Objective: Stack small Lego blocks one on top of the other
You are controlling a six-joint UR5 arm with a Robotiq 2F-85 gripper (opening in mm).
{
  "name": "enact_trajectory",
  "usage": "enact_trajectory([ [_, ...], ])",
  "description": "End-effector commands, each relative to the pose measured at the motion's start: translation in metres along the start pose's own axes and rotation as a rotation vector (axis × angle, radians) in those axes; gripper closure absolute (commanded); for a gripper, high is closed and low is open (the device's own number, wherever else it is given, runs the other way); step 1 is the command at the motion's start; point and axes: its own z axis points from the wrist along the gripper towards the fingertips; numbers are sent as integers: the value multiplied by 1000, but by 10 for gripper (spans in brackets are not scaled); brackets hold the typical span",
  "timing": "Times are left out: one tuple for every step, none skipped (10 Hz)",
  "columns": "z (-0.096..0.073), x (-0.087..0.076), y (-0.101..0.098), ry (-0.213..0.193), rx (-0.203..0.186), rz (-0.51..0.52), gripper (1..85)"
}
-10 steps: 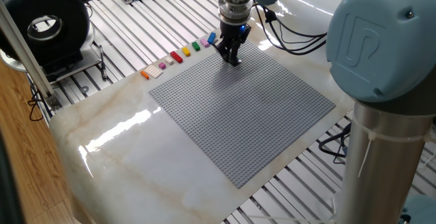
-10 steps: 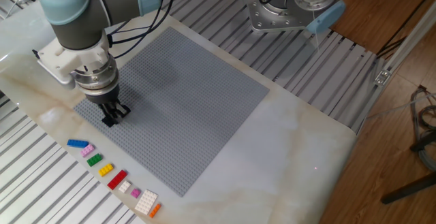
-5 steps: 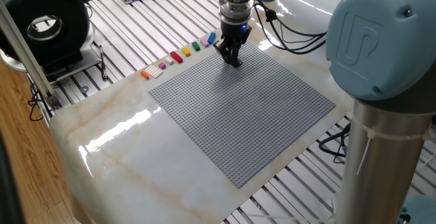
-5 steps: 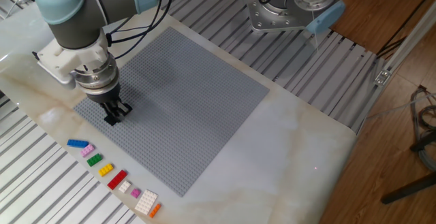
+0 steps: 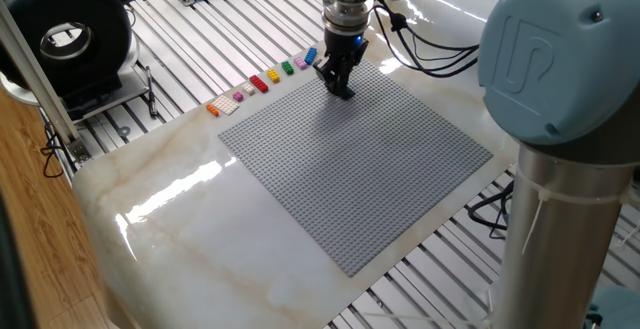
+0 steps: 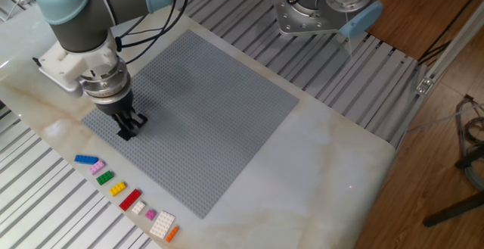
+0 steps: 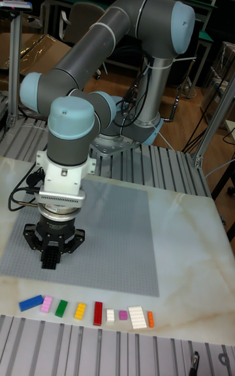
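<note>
The UR5 arm is bent over the bench (image 6: 325, 150), its wrist held vertical, so that the gripper (image 6: 127, 132) points straight down onto the grey baseplate (image 6: 212, 105) near one edge. The fingers are drawn close together with something dark at their tips; what it is cannot be told. Just beyond that edge, near the gripper, a row of small bricks lies on the bench: blue brick (image 7: 31, 302), pink brick (image 7: 46, 305), green brick (image 7: 61, 308), yellow brick (image 7: 80, 311), red brick (image 7: 98, 313) and orange brick (image 7: 150, 318).
</note>
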Motion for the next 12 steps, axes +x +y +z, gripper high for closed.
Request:
enact_trajectory([
  [-1,-4,-4,-14,-4,-14,540],
  [-1,-5,-4,-16,-5,-21,513],
  [-1,-5,-5,-19,-3,-29,483],
  [-1,-6,-6,-20,-3,-34,460],
  [0,-7,-6,-26,-2,-35,447],
  [2,-9,-7,-32,-2,-40,417],
  [2,-9,-7,-31,-2,-41,403],
  [1,-7,-6,-25,-4,-40,400],
  [1,-5,-7,-18,0,-38,397],
  [0,-3,-9,-10,7,-31,393],
  [-1,-2,-8,-6,5,-26,393],
  [-1,-2,-8,-6,5,-26,390],
])
